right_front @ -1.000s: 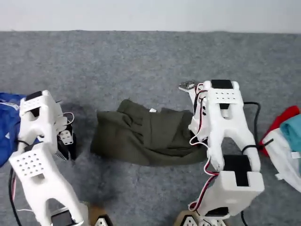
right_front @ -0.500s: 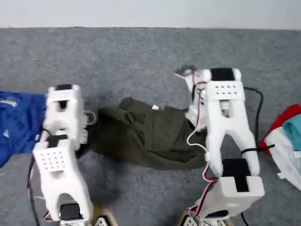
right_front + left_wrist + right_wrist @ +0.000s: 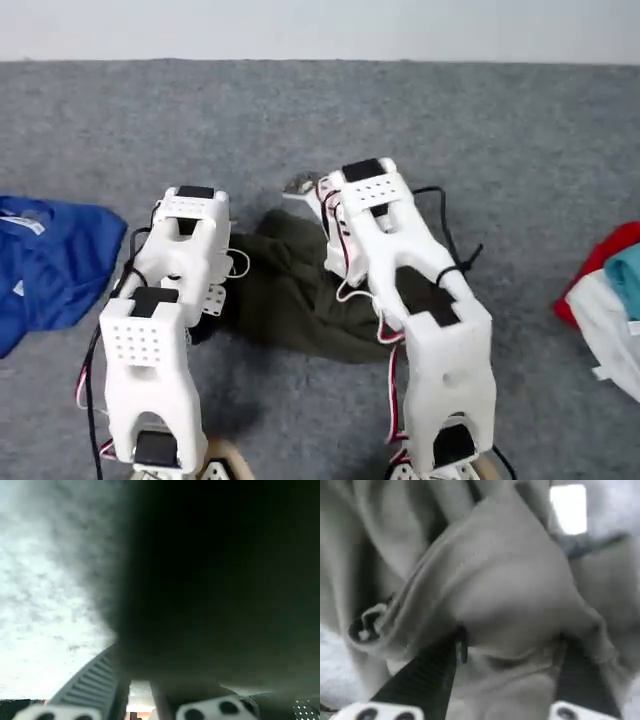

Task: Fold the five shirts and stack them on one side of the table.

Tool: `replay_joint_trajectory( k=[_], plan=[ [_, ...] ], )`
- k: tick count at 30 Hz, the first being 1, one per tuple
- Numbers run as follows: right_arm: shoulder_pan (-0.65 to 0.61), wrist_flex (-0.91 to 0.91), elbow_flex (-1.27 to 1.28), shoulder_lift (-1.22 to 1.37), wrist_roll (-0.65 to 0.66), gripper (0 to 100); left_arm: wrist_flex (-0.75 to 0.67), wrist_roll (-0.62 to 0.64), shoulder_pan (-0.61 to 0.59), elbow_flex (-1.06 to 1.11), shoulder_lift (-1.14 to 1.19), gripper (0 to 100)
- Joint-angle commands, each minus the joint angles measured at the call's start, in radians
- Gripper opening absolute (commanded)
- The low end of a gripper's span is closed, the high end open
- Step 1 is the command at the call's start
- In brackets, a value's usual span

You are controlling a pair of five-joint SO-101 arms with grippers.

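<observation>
Grey carpet-like covering is spread over the counter (image 3: pixel 480 130), and a pale wall (image 3: pixel 320 25) can be seen along the far edge. An olive green shirt (image 3: pixel 290 305) is crumpled around the middle, partly hidden under both white arms. The right gripper (image 3: pixel 507 645) is lowered onto the shirt's far side. Its jaws are still open around a thick bunch of the olive fabric, which is seen bulging between them in the right wrist view. The left gripper (image 3: pixel 135 685) is set down at the shirt's left edge, pressed close to the dark cloth with its jaws together. A blue shirt (image 3: pixel 50 265) is laid well off at the counter's left edge. A pile of red, teal and white clothes (image 3: pixel 610 295) is left at the right edge, well apart from the olive one.
</observation>
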Motion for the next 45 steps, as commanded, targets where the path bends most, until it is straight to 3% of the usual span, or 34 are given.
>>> replay_joint_trajectory(
  k=[1, 2, 4, 9, 12, 15, 22, 26, 34, 39, 45],
  plan=[
    [0.008, -0.007, -0.112, 0.079, -0.009, 4.3, -0.048, -0.023, 0.028, -0.016, -0.068, 1],
    [0.013, -0.001, -0.129, 0.091, -0.011, 0.0, -0.044, -0.023, 0.012, -0.033, -0.092, 1],
    [0.019, 0.050, -0.161, 0.096, -0.009, 3.9, -0.041, -0.021, -0.026, -0.073, -0.146, 1],
    [0.021, 0.237, -0.316, 0.058, -0.008, 0.9, -0.041, -0.021, -0.081, -0.110, -0.218, 1],
    [0.028, 0.237, -0.275, -0.064, -0.009, 0.9, -0.040, -0.026, -0.083, -0.107, -0.215, 1],
    [0.005, 0.237, -0.109, -0.237, 0.003, 0.9, -0.040, -0.026, -0.087, -0.107, -0.215, 1],
    [-0.165, 0.234, 0.549, -0.733, 0.101, 0.9, -0.044, -0.026, -0.086, -0.107, -0.215, 1],
    [-0.177, 0.236, 0.807, -0.983, 0.103, 1.7, -0.041, -0.026, -0.087, -0.107, -0.215, 1],
    [-0.153, 0.237, 0.732, -1.310, 0.153, 29.1, -0.041, -0.028, -0.083, -0.108, -0.218, 1],
    [0.012, 0.211, 0.546, -1.313, 0.158, 29.6, -0.026, -0.028, -0.080, -0.107, -0.219, 1],
    [0.269, -0.084, 0.537, -1.009, 0.169, 29.6, -0.011, -0.028, -0.083, -0.105, -0.216, 1]
  ],
)
